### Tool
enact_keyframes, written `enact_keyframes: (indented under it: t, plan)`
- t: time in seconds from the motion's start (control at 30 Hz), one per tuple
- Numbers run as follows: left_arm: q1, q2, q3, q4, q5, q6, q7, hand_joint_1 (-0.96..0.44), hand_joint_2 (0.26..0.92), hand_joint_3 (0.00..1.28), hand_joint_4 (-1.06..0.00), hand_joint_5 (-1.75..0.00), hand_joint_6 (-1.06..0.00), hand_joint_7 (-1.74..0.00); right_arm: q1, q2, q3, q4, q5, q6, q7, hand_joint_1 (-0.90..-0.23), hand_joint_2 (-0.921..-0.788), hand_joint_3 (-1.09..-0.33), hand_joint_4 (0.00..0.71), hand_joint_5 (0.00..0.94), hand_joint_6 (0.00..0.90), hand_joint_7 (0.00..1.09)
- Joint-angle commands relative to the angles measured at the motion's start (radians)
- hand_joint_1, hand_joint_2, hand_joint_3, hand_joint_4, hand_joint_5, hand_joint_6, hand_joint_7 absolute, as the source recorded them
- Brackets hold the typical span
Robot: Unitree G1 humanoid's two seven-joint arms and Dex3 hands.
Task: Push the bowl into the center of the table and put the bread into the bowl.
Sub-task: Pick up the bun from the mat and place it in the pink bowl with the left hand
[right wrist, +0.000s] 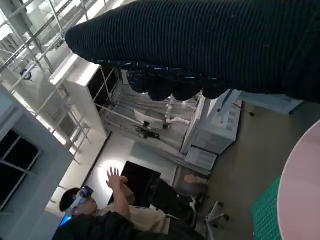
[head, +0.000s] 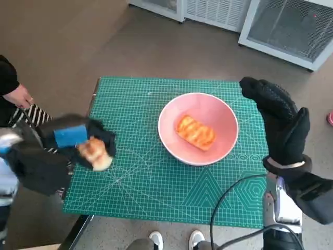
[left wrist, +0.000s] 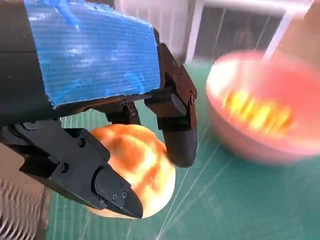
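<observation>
The green mat (head: 156,177) fills the middle of the head view, with the pink bowl (head: 226,133) right of centre, already holding one bread piece (head: 195,132). At left, the left hand (head: 78,143) grips a bread roll (head: 96,152); carry it high over the rim, then release. The right hand (head: 278,122), at right, hangs spread, holding nothing.

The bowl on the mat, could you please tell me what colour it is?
The bowl is pale pink, clearest in the head view.
</observation>
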Motion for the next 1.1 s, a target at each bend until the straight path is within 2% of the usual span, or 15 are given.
enact_keyframes:
  t: [0.03, 0.4, 0.6, 0.73, 0.9, 1.1]
  plan:
    - [-0.111, -0.059, 0.010, -0.010, -0.038, -0.006, 0.038, 0.00, 0.920, 0.04, -0.68, -1.19, -0.69, -1.08, 0.006, -0.009, -0.005, 0.018, -0.003, 0.013, -0.004, -0.648, -0.921, -0.703, 0.204, 0.012, 0.063, 0.44]
    - [-0.354, -0.253, -0.083, 0.102, 0.052, -0.100, 0.165, 0.00, 0.907, 0.05, -0.72, -1.19, -0.70, -1.04, 0.009, -0.001, -0.002, 0.017, -0.015, 0.006, -0.011, -0.648, -0.921, -0.704, 0.205, 0.010, 0.063, 0.44]
    - [-0.444, -0.357, -0.166, 0.128, 0.126, -0.022, 0.186, 0.00, 0.912, 0.05, -0.71, -1.13, -0.67, -1.14, 0.017, 0.001, -0.001, 0.019, -0.019, -0.003, -0.011, -0.651, -0.921, -0.704, 0.205, 0.009, 0.062, 0.44]
    - [-0.490, -0.435, -0.222, 0.241, 0.155, -0.041, 0.196, 0.00, 0.913, 0.05, -0.71, -1.11, -0.67, -1.17, 0.023, -0.002, -0.002, 0.018, -0.022, -0.006, -0.013, -0.660, -0.921, -0.703, 0.205, 0.007, 0.061, 0.44]
    - [-0.552, -0.515, -0.281, 0.449, 0.200, -0.148, 0.233, 0.00, 0.919, 0.06, -0.70, -1.12, -0.65, -1.19, 0.031, -0.004, -0.004, 0.010, -0.027, -0.005, -0.020, -0.666, -0.921, -0.702, 0.202, 0.005, 0.059, 0.44]
    - [-0.598, -0.566, -0.348, 0.613, 0.288, -0.225, 0.283, 0.00, 0.920, 0.07, -0.69, -1.12, -0.63, -1.21, 0.040, -0.007, -0.007, -0.003, -0.026, 0.003, -0.027, -0.669, -0.921, -0.702, 0.200, 0.004, 0.058, 0.44]
